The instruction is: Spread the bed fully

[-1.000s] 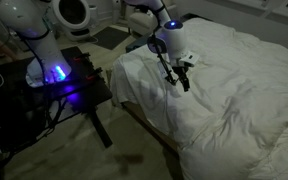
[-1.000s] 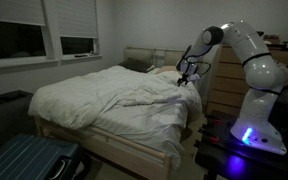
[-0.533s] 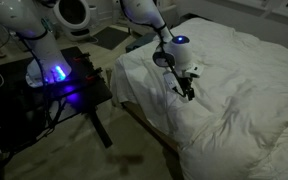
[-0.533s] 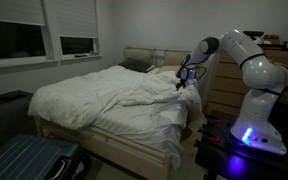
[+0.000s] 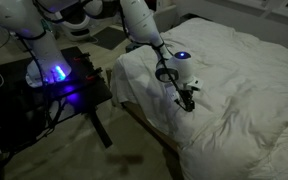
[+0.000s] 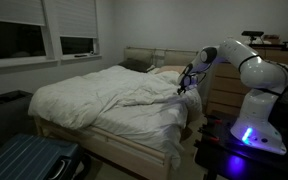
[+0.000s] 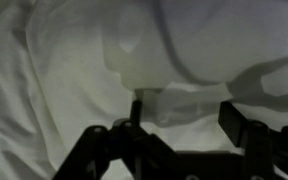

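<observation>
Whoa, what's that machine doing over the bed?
A white robot arm is reaching over the bed, with its claw down on the white duvet near the bed's side edge. In the wrist view the claw's jaws stand apart around a fold of fabric. The duvet is bunched and wrinkled, not yet spread flat.

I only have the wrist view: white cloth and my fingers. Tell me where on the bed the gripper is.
Observer: The gripper is low over the large bed with the white wrinkled duvet, on the side nearest the robot's base, toward the headboard.
Operator: Report how the cover lies.
Observer: Rumpled; a thick fold seems to run from the gripper toward the bed's middle.
Operator: Name what stands beside that edge.
Observer: A small black table with blue light.
</observation>
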`<state>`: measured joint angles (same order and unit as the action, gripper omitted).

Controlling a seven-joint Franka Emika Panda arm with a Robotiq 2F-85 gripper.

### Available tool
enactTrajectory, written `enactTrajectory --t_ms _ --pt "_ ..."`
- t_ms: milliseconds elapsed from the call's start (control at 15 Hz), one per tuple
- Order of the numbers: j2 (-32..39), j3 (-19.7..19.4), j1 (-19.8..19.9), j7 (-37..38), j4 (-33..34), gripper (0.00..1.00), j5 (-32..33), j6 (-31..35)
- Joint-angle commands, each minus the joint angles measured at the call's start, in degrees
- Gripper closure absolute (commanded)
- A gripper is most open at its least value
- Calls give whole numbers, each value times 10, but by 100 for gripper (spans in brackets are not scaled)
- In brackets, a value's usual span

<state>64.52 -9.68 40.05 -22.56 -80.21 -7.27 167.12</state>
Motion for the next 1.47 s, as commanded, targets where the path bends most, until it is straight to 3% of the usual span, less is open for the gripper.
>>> enactTrajectory --t_ms 0,333,467,933,1200,1400 --pt "28 20 21 31 50 51 32 -17" --pt "22 23 25 52 55 88 33 -34" --pt "-9 17 17 40 19 100 10 -39" --pt "-182 67 40 3 -155 100 2 -38" --pt "-288 139 89 -35 -255 100 4 -85" --pt "-353 203 132 -110 -335 100 -20 -129"
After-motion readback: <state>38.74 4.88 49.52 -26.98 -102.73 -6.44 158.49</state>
